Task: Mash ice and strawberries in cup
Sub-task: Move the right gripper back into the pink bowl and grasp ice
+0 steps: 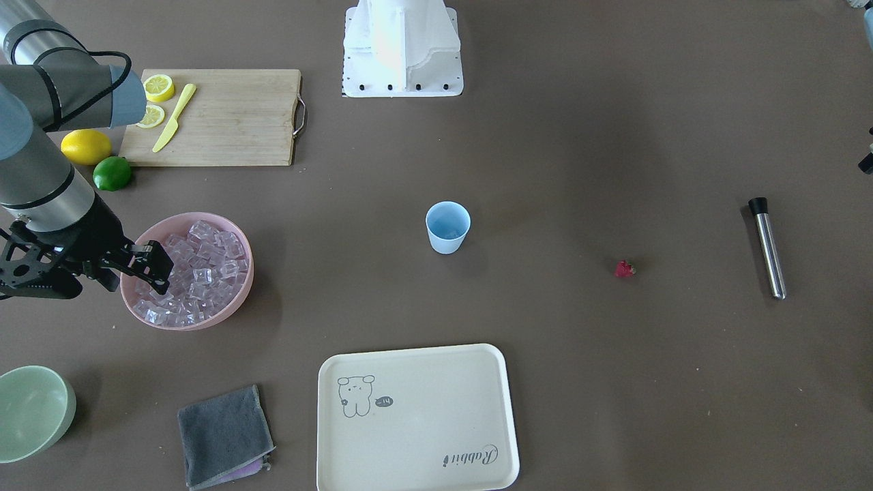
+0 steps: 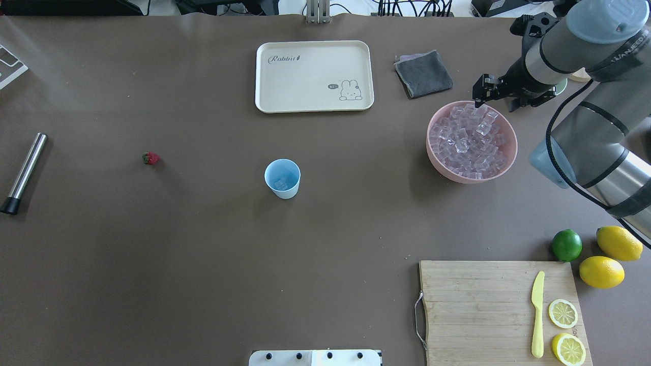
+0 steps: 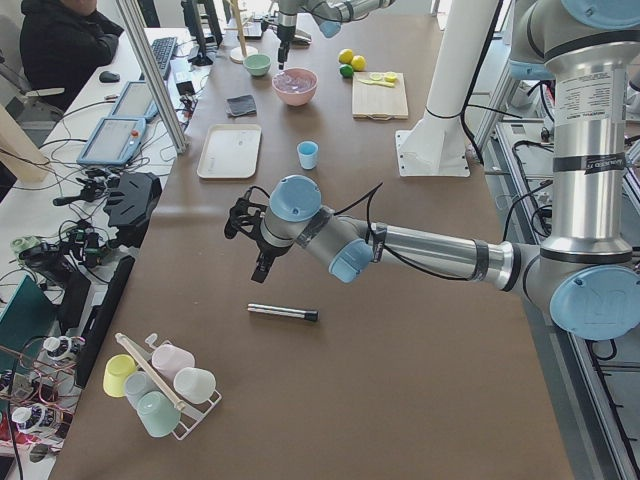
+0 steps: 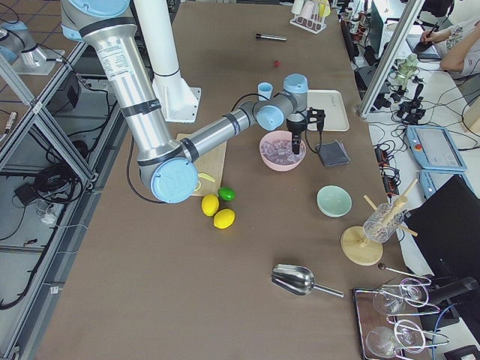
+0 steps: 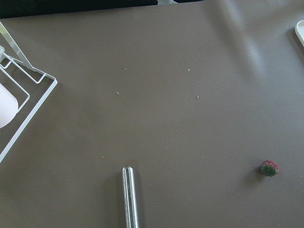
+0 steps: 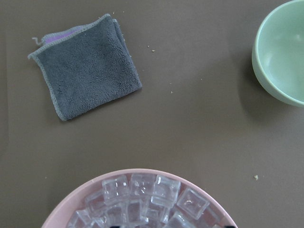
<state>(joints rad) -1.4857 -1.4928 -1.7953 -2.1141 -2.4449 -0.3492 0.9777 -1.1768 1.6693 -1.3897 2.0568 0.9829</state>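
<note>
The light blue cup (image 2: 282,178) stands upright mid-table, with something pale at its bottom. A strawberry (image 2: 151,158) lies alone on the brown table, well to the cup's left in the overhead view. Ice (image 2: 470,140) fills a pink bowl (image 2: 436,161). My right gripper (image 2: 496,101) hangs open just over the bowl's far rim with nothing between its fingers; ice shows below it in the right wrist view. My left gripper (image 3: 250,240) hovers above the table near a steel muddler (image 3: 283,313), and it is wide open.
A cream tray (image 2: 314,76) and a grey cloth (image 2: 423,73) lie beyond the cup. A pale green bowl (image 1: 31,409) sits past the pink bowl. A cutting board (image 2: 478,310) holds a yellow knife and lemon slices; a lime (image 2: 566,245) and lemons lie beside it.
</note>
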